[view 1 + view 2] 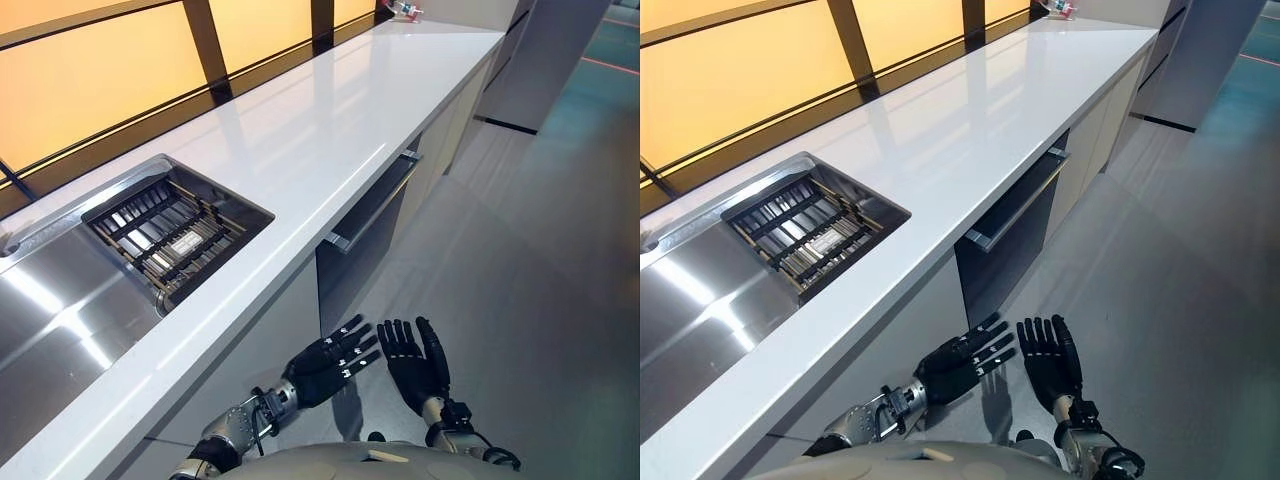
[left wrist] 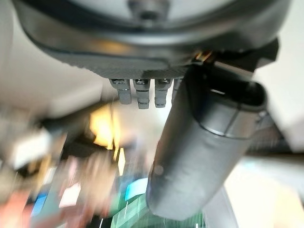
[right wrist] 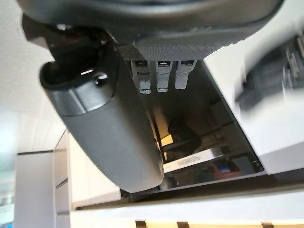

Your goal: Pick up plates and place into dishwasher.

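- Dishwasher (image 1: 368, 235) sits under the white tabletop (image 1: 300, 140), its door shut, bar handle (image 1: 375, 205) across the top.
- Head views show a steel sink (image 1: 60, 300) holding a dark rack (image 1: 175, 230); no plates can be made out.
- Right wrist view shows the dishwasher's dark front up close.
- Left robot hand (image 1: 325, 365) and right robot hand (image 1: 415, 365) hover low before the door, fingers straight and spread, holding nothing.

A sink (image 1: 60, 300) sits in the counter (image 1: 320, 130) at its left end, with a rack (image 1: 170, 235) inside it. The dishwasher (image 1: 365, 245) is under the counter's front edge, right of the sink. Both hands (image 1: 330, 365) (image 1: 415, 365) hang side by side in the air, in front of the dishwasher.
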{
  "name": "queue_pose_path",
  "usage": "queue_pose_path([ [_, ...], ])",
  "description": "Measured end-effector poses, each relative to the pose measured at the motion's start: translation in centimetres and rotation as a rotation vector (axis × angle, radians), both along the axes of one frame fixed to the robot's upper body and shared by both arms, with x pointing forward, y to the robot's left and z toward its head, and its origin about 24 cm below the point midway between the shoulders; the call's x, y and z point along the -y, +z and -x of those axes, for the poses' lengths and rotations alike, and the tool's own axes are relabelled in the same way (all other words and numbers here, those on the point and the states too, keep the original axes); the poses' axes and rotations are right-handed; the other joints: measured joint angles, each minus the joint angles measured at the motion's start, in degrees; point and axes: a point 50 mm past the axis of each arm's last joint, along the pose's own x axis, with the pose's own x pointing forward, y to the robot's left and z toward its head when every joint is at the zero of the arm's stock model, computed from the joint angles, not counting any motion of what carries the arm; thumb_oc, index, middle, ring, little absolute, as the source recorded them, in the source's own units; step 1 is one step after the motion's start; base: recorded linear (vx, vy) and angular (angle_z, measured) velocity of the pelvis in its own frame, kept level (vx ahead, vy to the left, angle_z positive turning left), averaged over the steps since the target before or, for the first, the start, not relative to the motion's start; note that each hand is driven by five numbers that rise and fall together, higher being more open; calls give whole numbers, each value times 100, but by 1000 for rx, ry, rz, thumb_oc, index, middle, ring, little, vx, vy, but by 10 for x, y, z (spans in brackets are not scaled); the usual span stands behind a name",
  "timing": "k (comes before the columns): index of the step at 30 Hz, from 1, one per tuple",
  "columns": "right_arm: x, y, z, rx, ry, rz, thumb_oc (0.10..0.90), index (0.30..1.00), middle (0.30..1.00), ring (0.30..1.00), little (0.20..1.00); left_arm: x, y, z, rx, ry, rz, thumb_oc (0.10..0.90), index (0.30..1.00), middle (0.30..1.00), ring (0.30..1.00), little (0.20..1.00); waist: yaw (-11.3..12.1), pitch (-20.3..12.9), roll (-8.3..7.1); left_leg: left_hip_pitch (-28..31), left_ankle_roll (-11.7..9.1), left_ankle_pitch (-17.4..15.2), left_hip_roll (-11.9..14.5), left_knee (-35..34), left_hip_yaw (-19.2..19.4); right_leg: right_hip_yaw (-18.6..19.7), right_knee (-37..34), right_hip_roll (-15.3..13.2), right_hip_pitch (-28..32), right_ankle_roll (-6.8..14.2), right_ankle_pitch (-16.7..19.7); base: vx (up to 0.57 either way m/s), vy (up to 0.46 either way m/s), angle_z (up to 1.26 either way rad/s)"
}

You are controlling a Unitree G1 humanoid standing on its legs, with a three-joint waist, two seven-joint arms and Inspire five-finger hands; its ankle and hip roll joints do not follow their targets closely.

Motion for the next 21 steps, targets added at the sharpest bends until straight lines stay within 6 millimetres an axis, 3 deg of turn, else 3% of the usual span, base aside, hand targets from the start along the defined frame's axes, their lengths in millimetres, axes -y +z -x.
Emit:
queue_pose_path([
  [6, 1, -17, 22, -190, 156, 165, 800, 900, 900, 900, 900, -58, -25, 31, -137, -56, -538, 800, 900, 900, 900, 900, 123, -68, -102, -12, 2, 2, 1, -1, -53, -73, -1, -5, 15, -2, -3, 17, -16, 4],
  [9, 5, -27, 34, -328, 401, 390, 800, 900, 900, 900, 900, -79, -35, 55, -236, -171, -776, 800, 900, 900, 900, 900, 226, -121, -151, -18, 9, 7, -1, -2, -66, -93, -8, -11, 14, -2, -2, 10, -6, 1],
  [11, 12, -30, 38, -397, 548, 531, 800, 900, 900, 900, 900, -85, -39, 71, -309, -215, -864, 800, 900, 900, 900, 900, 258, -188, -196, -20, 12, 6, -2, -3, -108, -123, -27, -14, 20, -4, -5, 26, -13, 11],
  [18, 16, -35, 46, -514, 878, 901, 800, 900, 900, 900, 900, -93, -39, 76, -365, -186, -1019, 800, 900, 900, 900, 900, 374, -241, -161, -54, 28, 51, -5, -4, -309, -299, -29, -21, 88, -15, -16, -31, 5, 13],
  [21, 18, -36, 52, -549, 960, 967, 800, 900, 900, 900, 900, -94, -40, 78, -380, -219, -1053, 800, 900, 900, 900, 900, 371, -251, -116, -89, 12, 61, -3, -4, -353, -350, -29, -24, 79, -10, -21, -32, 14, 8],
])
